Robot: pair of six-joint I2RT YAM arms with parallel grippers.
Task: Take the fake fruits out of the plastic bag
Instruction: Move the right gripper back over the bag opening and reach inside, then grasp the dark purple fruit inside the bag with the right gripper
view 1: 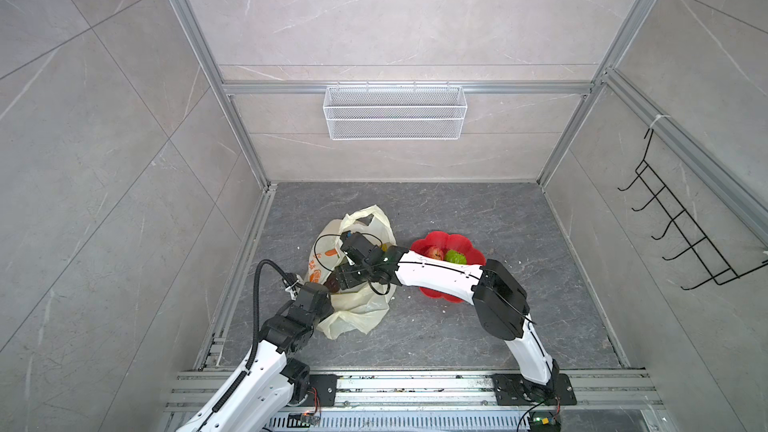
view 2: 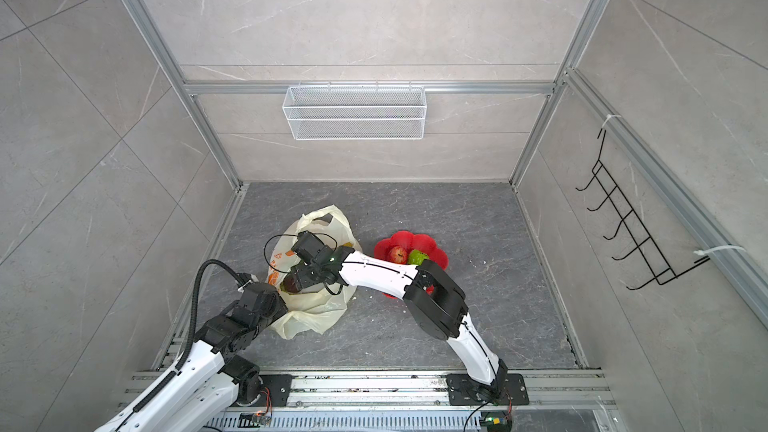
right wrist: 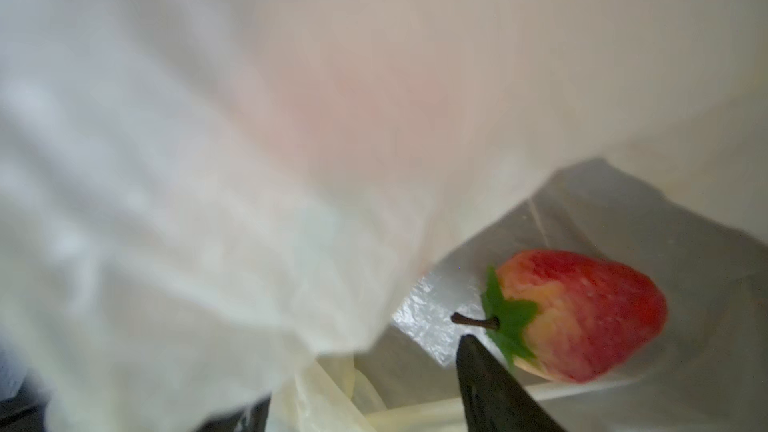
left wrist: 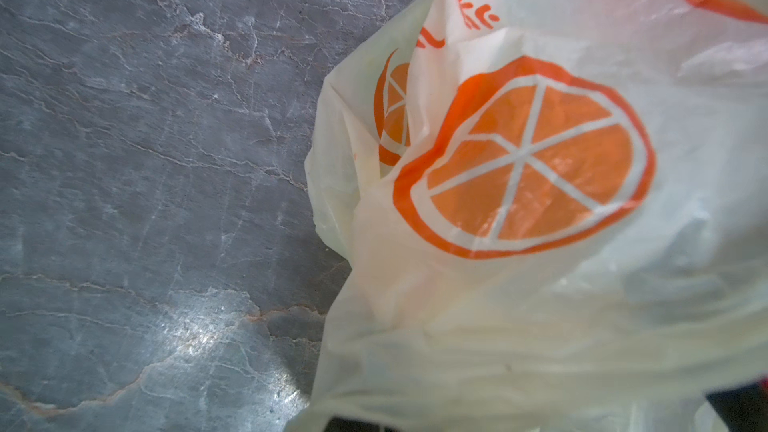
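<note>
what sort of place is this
Probably a robot test cell dressed as a tiled room: aluminium frame, two arms bolted to a rail, a white mesh basket and black hook rack on the walls.

Bright even light; plastic bag blurred at right wrist.

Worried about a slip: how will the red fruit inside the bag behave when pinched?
The red fruit tapers and looks smooth, so it may squirt from the jaws. Lying sideways on the thin plastic bag, it could roll or slide.
</note>
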